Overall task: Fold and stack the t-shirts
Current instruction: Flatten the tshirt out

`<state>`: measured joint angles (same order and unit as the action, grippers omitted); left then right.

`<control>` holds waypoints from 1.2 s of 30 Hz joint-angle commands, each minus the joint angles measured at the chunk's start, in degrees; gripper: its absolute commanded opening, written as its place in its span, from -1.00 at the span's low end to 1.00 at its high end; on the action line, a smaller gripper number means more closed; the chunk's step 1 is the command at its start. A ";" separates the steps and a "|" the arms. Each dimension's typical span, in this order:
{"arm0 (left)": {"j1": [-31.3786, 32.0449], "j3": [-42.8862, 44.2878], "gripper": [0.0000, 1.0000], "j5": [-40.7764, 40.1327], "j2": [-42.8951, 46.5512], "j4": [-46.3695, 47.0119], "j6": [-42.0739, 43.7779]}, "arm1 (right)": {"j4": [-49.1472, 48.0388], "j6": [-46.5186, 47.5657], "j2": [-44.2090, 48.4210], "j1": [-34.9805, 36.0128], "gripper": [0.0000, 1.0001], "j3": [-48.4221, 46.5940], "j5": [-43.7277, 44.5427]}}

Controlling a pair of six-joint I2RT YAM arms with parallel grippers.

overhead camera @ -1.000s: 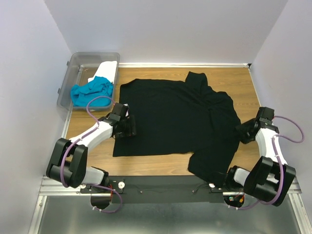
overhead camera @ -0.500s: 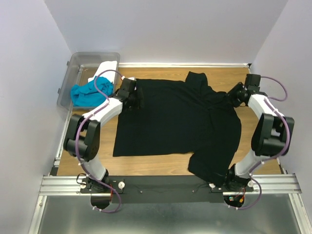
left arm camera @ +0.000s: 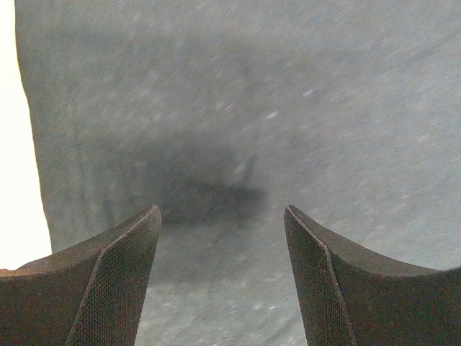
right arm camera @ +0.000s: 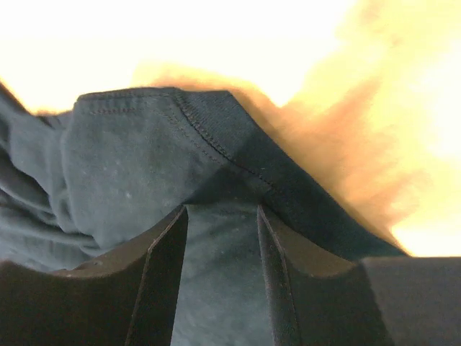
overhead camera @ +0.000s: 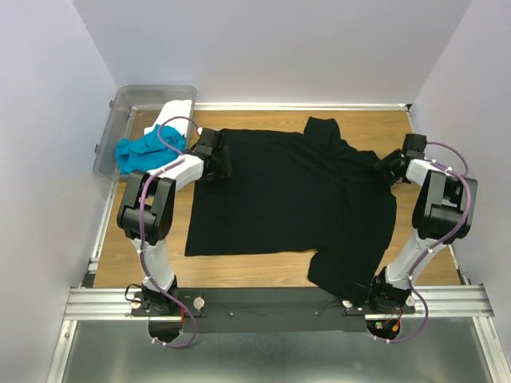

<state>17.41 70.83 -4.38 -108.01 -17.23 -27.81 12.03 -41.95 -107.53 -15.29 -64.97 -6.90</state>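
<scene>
Wood counter [overhead camera: 239, 267] is carrying black t-shirt [overhead camera: 287, 195], spread flat, right side rumpled. Left hand [left arm camera: 222, 213] is hovering released over it; right hand [right arm camera: 222, 209] is gaping partway at stitched hem.

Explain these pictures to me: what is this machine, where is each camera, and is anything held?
Two robot arms are bolted at the near edge of a wooden table. The wide picture looks down from above; the close-ups come from wrist cameras. A black t-shirt lies spread on it; a turquoise shirt and a white shirt sit in the clear bin, far left. The left gripper, fingers wide apart, hangs over the black cloth, holding nothing. The right gripper sits at its stitched edge; grip unclear.
</scene>
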 commanded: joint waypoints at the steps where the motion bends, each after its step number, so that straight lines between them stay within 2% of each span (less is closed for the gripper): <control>1: -0.53 -4.72 0.54 1.57 0.69 -1.83 0.22 | 0.62 1.26 3.54 -2.72 0.04 7.20 5.04; 5: -0.53 -10.17 0.49 4.02 3.06 -2.19 -0.84 | 1.15 0.38 5.65 -4.22 0.04 11.52 5.58; 9: -0.53 -16.93 0.47 8.06 6.22 -2.80 -1.28 | 5.96 0.29 10.48 -4.93 0.07 15.56 6.54; 15: -0.53 -21.52 0.46 10.44 11.85 -6.23 -0.84 | 12.48 0.56 17.17 -5.63 0.10 19.44 10.58; 19: -0.53 -21.18 0.46 10.10 15.89 -8.77 -0.58 | 12.23 3.36 20.33 -4.93 0.18 18.13 7.44; 21: -0.45 -19.60 0.54 9.66 17.12 -9.31 -0.92 | 11.70 6.26 20.16 -2.65 0.26 14.01 7.16; 22: -0.45 -18.02 0.57 9.31 18.69 -9.13 -1.45 | 11.70 8.36 19.38 1.01 0.29 9.90 8.55; 26: 0.78 -12.04 0.63 5.36 19.33 -8.78 -0.67 | 11.35 13.81 15.61 9.72 0.27 -1.25 13.05; 28: 1.40 -9.93 0.64 2.63 18.54 -8.87 0.91 | 10.30 16.45 12.71 11.50 0.25 -5.50 11.57; 36: 2.19 -4.03 0.63 1.75 13.35 -7.73 3.82 | 7.83 25.95 -6.10 12.48 0.04 -26.33 2.60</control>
<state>19.20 65.30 -0.47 -92.12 -24.82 -26.04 20.23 -22.06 -106.52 -2.66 -85.73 0.14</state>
